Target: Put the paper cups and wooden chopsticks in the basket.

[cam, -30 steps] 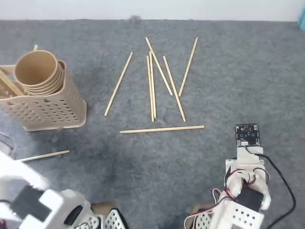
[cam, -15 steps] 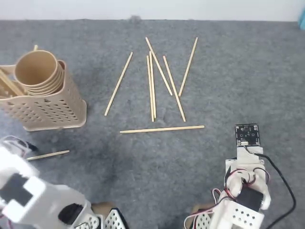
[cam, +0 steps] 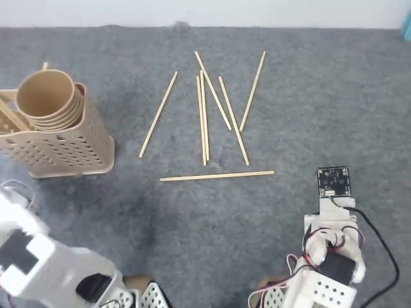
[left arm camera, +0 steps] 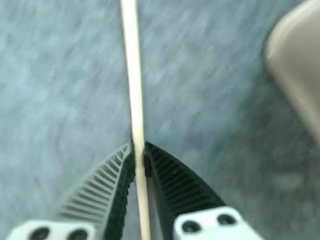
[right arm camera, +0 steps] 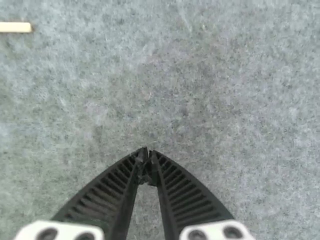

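A tan perforated basket stands at the left of the grey carpet with a stack of paper cups and some chopsticks inside. Several wooden chopsticks lie loose in the middle, one of them crosswise. In the left wrist view my left gripper is shut on one wooden chopstick, which runs lengthwise between the fingers; the basket's corner is close by. The left arm is at the front left. My right gripper is shut on nothing, just over bare carpet at the front right.
The right arm's base and wrist camera sit at the front right. One chopstick end shows far off in the right wrist view. Open carpet lies between the basket and the loose chopsticks, and across the front middle.
The left arm swung in over the single chopstick that lay in front of the basket; that chopstick no longer shows on the carpet. The right arm has kept still.
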